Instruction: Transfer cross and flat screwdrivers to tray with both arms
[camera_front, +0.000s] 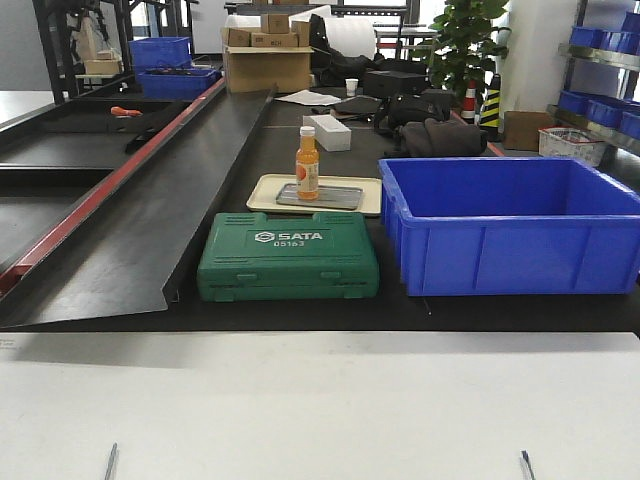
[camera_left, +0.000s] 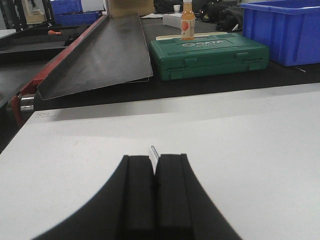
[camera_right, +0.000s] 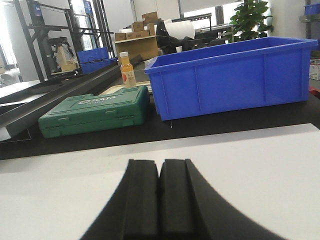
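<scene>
No screwdriver with a black and green handle shows in any view. The grey metal tray (camera_front: 320, 196) lies on a cream plastic tray (camera_front: 262, 194) on the black table, behind a green case. An orange bottle (camera_front: 307, 163) stands on the grey tray. My left gripper (camera_left: 153, 158) is shut over the white table; a thin silver pin (camera_left: 155, 151) lies on the table beyond its tips, and I cannot tell what it is. My right gripper (camera_right: 159, 162) is shut and empty over the white table. In the front view only two thin slivers show at the bottom edge.
A green SATA tool case (camera_front: 288, 256) lies at the front of the black table, also in the left wrist view (camera_left: 207, 54) and the right wrist view (camera_right: 95, 111). A big blue crate (camera_front: 510, 225) stands right of it. A black sloped chute (camera_front: 150, 220) runs along the left.
</scene>
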